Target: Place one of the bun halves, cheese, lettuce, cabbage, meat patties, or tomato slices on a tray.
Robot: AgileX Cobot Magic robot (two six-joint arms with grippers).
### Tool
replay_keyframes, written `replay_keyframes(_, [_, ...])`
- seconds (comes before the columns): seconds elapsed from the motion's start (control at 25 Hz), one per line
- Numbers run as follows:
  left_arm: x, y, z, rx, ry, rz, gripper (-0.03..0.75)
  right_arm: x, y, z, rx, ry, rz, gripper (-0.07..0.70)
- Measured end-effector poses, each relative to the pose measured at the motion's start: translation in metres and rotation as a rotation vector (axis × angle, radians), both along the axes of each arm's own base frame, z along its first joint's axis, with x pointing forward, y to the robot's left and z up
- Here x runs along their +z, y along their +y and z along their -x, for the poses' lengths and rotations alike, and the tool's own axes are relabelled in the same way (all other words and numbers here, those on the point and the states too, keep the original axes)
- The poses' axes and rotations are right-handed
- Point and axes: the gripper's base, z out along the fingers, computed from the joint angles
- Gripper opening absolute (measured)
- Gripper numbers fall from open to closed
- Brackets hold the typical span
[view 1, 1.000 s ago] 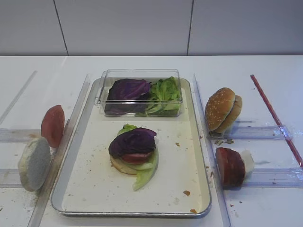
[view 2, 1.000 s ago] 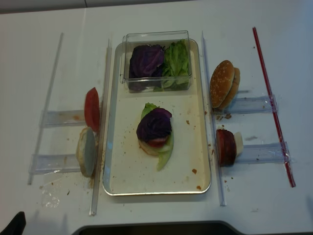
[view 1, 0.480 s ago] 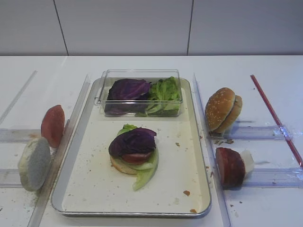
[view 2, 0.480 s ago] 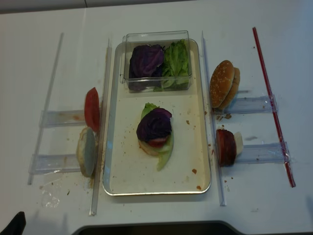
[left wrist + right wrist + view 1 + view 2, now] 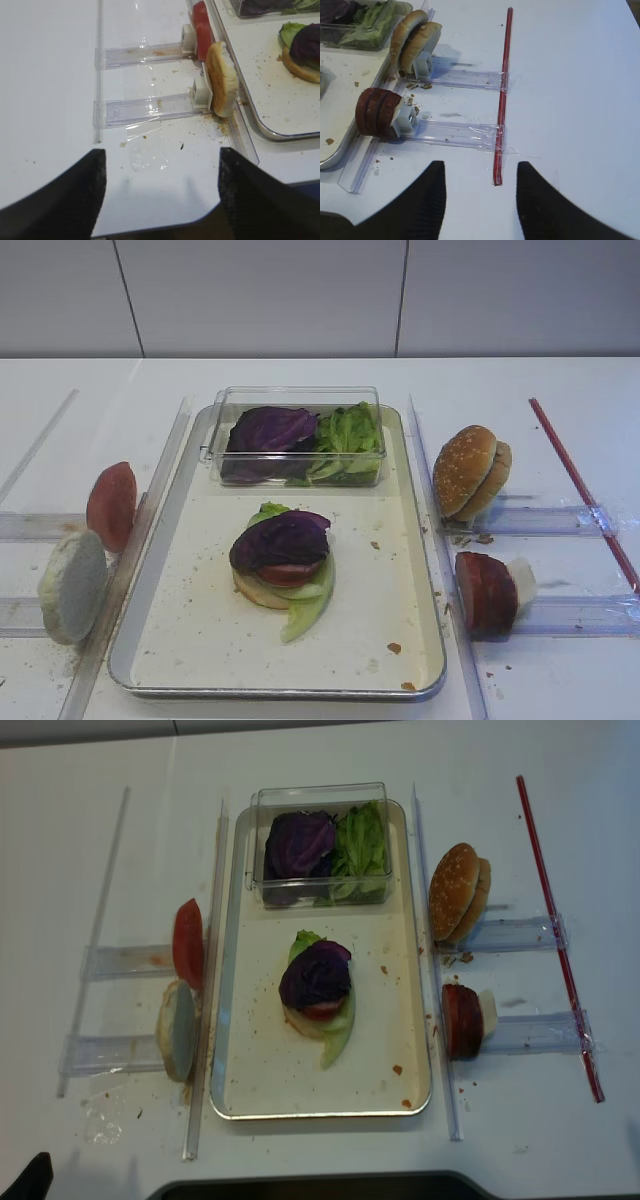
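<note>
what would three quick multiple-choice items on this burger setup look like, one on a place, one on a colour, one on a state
1. Where does the clear plastic box sit?
A. at the far end of the tray
B. on the table left of the tray
C. on top of the stack

2. What colour is the top layer of the stack, the cabbage?
A. light green
B. dark purple
C. golden tan

3. How do the right gripper jaws stand?
A. shut on a patty
B. shut on the red rod
C. open and empty

Answers: 1 A, the box rests inside the tray's far rim. 2 B, a dark purple leaf covers the tomato and lettuce below. 3 C, the right wrist view shows both fingers apart over bare table.
</note>
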Motion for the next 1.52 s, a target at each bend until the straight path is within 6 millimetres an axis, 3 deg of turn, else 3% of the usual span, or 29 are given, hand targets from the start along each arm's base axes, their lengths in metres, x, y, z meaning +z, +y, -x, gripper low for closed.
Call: replay_keyframes(1.52, [0.0,0.0,0.0,0.0,0.0,0.0,0.439,0.0,0.0,0.0,0.0,0.0,0.0,0.343])
